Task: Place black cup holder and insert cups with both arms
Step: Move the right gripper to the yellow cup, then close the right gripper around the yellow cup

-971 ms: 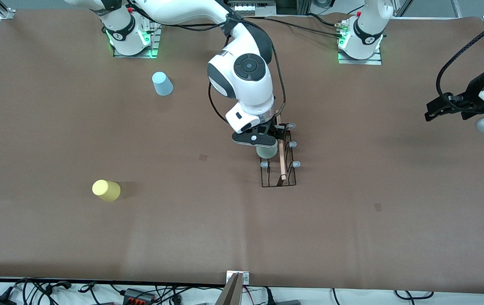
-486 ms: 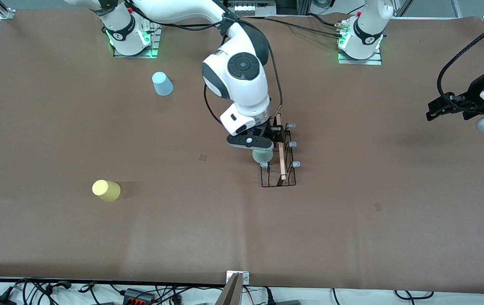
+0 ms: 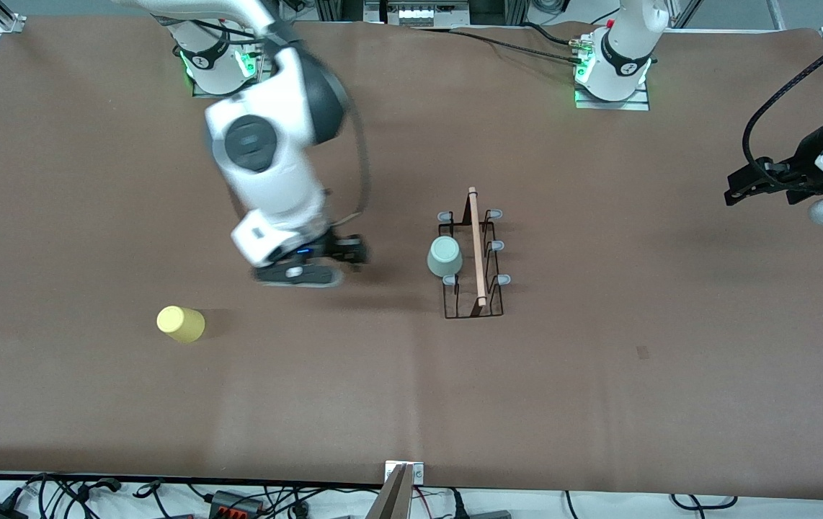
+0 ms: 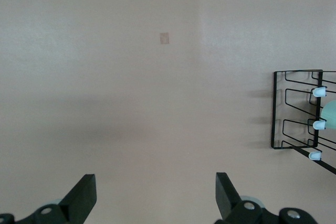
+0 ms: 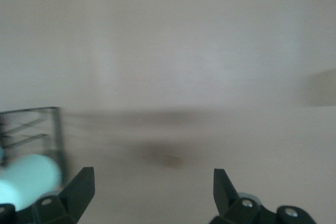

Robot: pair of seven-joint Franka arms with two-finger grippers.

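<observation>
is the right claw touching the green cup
Apart. The front view shows bare table between the right claw and the green cup, which sits on the rack.

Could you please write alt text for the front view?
A pale green cup sits upside down on the black cup holder mid-table. The open right gripper hovers between it and the yellow cup; the open left gripper waits at its table end.

Plain brown table. Thin black wire cup holder with pale wooden rod and grey-tipped pegs. Tapered plastic cups: pale green, yellow. White arms, black joints.
</observation>
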